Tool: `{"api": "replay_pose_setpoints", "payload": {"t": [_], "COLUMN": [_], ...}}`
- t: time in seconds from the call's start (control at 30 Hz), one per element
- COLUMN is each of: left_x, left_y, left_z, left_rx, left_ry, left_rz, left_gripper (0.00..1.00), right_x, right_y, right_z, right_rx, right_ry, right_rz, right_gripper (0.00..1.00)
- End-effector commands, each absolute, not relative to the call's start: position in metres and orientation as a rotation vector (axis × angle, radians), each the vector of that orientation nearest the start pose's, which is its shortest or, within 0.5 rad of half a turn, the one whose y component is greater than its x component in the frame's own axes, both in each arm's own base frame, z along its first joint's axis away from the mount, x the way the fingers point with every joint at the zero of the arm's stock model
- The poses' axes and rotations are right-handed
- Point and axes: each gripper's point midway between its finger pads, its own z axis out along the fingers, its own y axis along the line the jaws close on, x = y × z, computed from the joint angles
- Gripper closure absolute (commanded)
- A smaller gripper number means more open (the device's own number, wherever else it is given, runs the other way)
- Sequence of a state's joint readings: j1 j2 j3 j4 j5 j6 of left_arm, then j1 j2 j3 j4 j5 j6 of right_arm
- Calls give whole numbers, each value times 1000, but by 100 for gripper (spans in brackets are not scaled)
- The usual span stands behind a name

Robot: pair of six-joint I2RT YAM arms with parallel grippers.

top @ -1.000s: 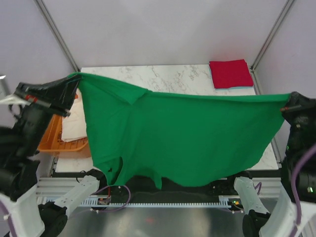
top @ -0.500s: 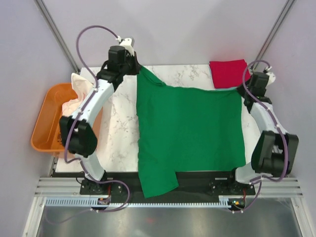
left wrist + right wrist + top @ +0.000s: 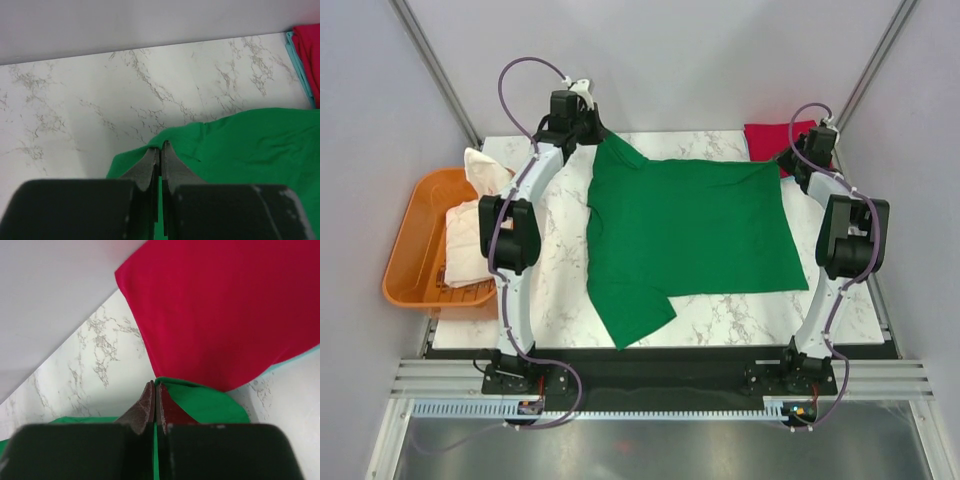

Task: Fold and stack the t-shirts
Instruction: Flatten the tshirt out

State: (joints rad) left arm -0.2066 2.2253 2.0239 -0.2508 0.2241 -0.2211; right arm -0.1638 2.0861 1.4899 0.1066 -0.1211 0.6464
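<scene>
The far corners of the green t-shirt (image 3: 690,230) vanish between the pressed-together jaws of the left gripper (image 3: 161,150) and right gripper (image 3: 155,390). Seen from above, the right arm covers the right side of the folded red t-shirt (image 3: 770,138), and both wrist views crop it at the frame edge. The pale blue t-shirt (image 3: 300,67) beneath it shows only a thin rim. The left arm crosses the bunched white t-shirt (image 3: 468,255) in the orange tub (image 3: 405,255); its print is unreadable.

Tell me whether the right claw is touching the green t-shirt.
Touching. The right wrist view shows the right claw pinched shut on a corner of the green t-shirt, with green cloth visible in the slit between its halves.
</scene>
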Motion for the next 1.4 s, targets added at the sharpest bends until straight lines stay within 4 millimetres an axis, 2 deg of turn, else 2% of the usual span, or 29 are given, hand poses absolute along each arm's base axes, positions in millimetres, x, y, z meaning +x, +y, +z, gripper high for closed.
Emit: {"api": "replay_pose_setpoints", "payload": {"t": [0.0, 0.03, 0.07, 0.1, 0.13, 0.17, 0.2, 0.27, 0.3, 0.37, 0.4, 0.43, 0.47, 0.5, 0.57, 0.6, 0.63, 0.67, 0.7, 0.73, 0.8, 0.83, 0.97, 1.07, 1.17, 1.23, 1.3, 1.33, 1.37], "left_x": [611, 606, 595, 589, 581, 562, 550, 528, 501, 473, 449, 433, 420, 392, 367, 356, 328, 312, 302, 273, 249, 225, 189, 184, 204, 228, 251, 275, 292], "left_y": [-185, -182, -176, -172, -165, -158, -154, -144, -137, -130, -125, -123, -120, -113, -103, -100, -95, -93, -94, -92, -89, -84, -75, -73, -70, -70, -69, -69, -72], "left_z": [255, 255, 287, 298, 305, 345, 365, 383, 413, 437, 453, 464, 469, 483, 494, 490, 508, 513, 510, 524, 534, 547, 565, 568, 555, 539, 520, 505, 492], "left_rx": [125, 118, 112, 107, 88, 86, 87, 76, 79, 79, 87, 98, 102, 101, 84, 82, 89, 94, 104, 123, 130, 125, 118, 119, 97, 89, 89, 75, 77], "left_ry": [1896, 1905, 1853, 1837, 1832, 1765, 1732, 1704, 1648, 1596, 1558, 1530, 1514, 1470, 1429, 1426, 1365, 1338, 1334, 1273, 1233, 1189, 1141, 1134, 1186, 1249, 1310, 1366, 1412], "left_rz": [-560, -545, -528, -512, -483, -470, -457, -433, -430, -426, -424, -427, -425, -419, -403, -401, -407, -414, -426, -445, -464, -466, -464, -464, -423, -382, -335, -303, -299], "left_gripper": [98, 98, 98, 98, 98, 98, 98, 98, 98, 98, 98, 98, 98, 98, 98, 98, 98, 98, 98, 98, 98, 98, 98, 98, 98, 98, 98, 98, 98], "right_x": [599, 595, 587, 579, 570, 558, 543, 514, 494, 463, 441, 427, 411, 387, 358, 335, 323, 307, 281, 267, 233, 214, 180, 182, 210, 227, 260, 273, 301], "right_y": [-48, -49, -49, -50, -53, -54, -54, -58, -56, -53, -49, -46, -44, -41, -37, -34, -32, -29, -34, -34, -35, -34, -38, -42, -42, -41, -44, -46, -48], "right_z": [166, 176, 182, 216, 229, 240, 276, 301, 330, 344, 369, 377, 374, 396, 402, 420, 426, 427, 444, 451, 478, 496, 524, 522, 503, 491, 469, 459, 440], "right_rx": [639, 626, 634, 617, 619, 635, 629, 666, 656, 670, 650, 646, 652, 634, 641, 630, 628, 634, 648, 652, 648, 641, 646, 648, 642, 638, 640, 643, 648], "right_ry": [1855, 1855, 1880, 1838, 1847, 1881, 1844, 1868, 1834, 1857, 1819, 1810, 1834, 1787, 1793, 1745, 1735, 1743, 1673, 1645, 1565, 1534, 1462, 1461, 1503, 1514, 1540, 1555, 1577], "right_rz": [447, 433, 417, 402, 370, 345, 333, 285, 280, 262, 266, 267, 262, 264, 255, 263, 261, 262, 226, 217, 197, 186, 139, 119, 134, 157, 165, 167, 175], "right_gripper": [100, 100, 100, 100, 100, 100, 100, 100, 100, 100, 100, 100, 100, 100, 100, 100, 100, 100, 100, 100, 100, 100, 100, 100, 100, 100, 100, 100, 100]}}
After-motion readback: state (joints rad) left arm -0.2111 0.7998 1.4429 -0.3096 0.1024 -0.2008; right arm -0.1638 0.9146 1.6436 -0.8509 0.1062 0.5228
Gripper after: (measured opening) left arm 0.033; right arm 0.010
